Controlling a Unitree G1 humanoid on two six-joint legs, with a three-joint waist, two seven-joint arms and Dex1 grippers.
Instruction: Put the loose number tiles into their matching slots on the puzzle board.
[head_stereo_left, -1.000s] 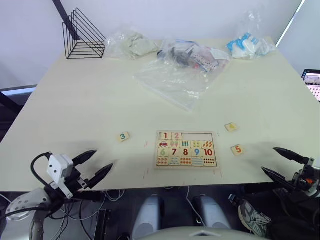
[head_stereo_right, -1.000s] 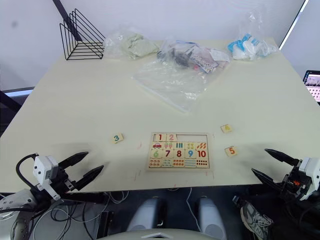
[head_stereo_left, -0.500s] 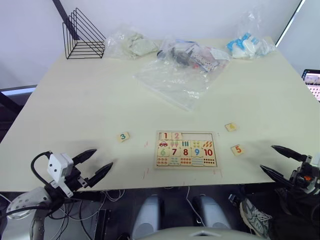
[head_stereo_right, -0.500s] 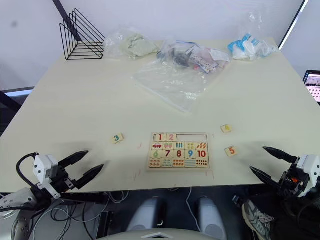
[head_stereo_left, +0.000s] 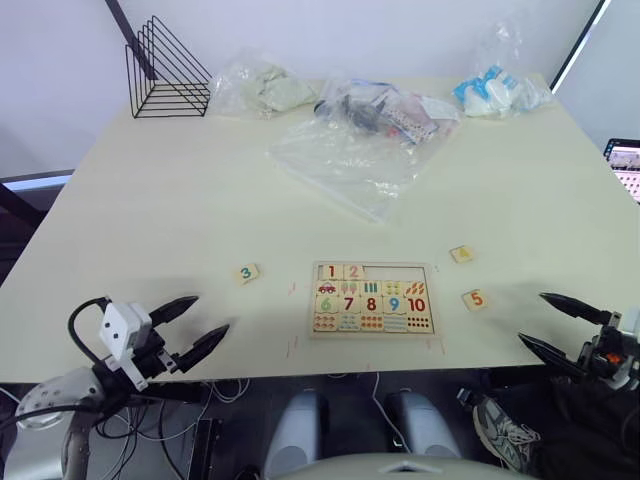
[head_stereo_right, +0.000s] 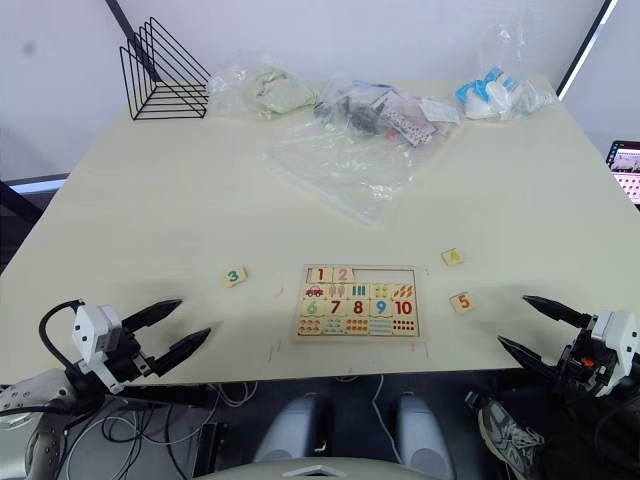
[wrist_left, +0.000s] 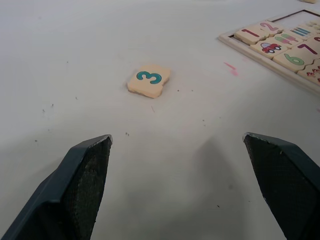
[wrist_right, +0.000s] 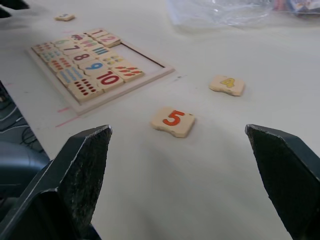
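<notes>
L wrist: tile 3 (wrist_left: 149, 80), R wrist: tiles 5 (wrist_right: 173, 120), 4 (wrist_right: 227, 84)

Both eye views looked down from above the near table (head_stereo_left: 150, 200) edge. The left wrist view sat low, close to tile 3 (wrist_left: 149, 80); the right wrist view, near tile 5 (wrist_right: 173, 121). All shared the puzzle board (head_stereo_left: 372, 298).
</notes>
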